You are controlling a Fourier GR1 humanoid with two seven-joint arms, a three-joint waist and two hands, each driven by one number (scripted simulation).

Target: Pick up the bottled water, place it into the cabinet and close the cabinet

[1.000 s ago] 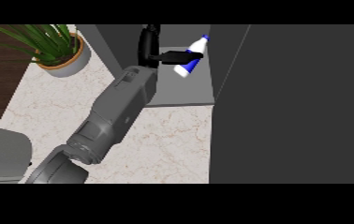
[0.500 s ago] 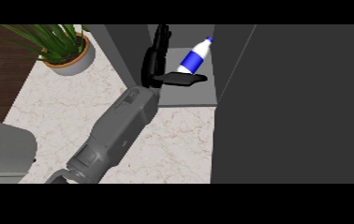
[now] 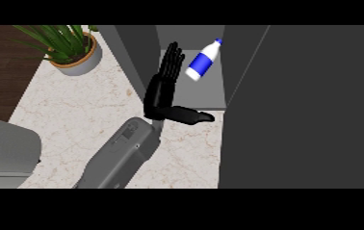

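The bottled water (image 3: 201, 63), white with a blue label, leans tilted inside the open cabinet (image 3: 207, 93), its cap pointing up and to the right. My left hand (image 3: 165, 87) is just left of it at the cabinet's mouth. The hand is open, with the fingers straight up and the thumb sticking out to the right below the bottle. A narrow gap separates the fingers from the bottle. The cabinet's dark door (image 3: 293, 118) stands open at the right and fills that side of the view. My right hand does not show.
A potted green plant (image 3: 71, 51) stands at the back left on the pale marble counter (image 3: 78, 113). A grey rounded object (image 3: 16, 152) sits at the left edge. The cabinet's left wall (image 3: 138, 56) rises just beside my hand.
My left hand was already open by the bottle, its fingers straight. The bottle still leans in the cabinet, and the hand has drawn slightly back and left.
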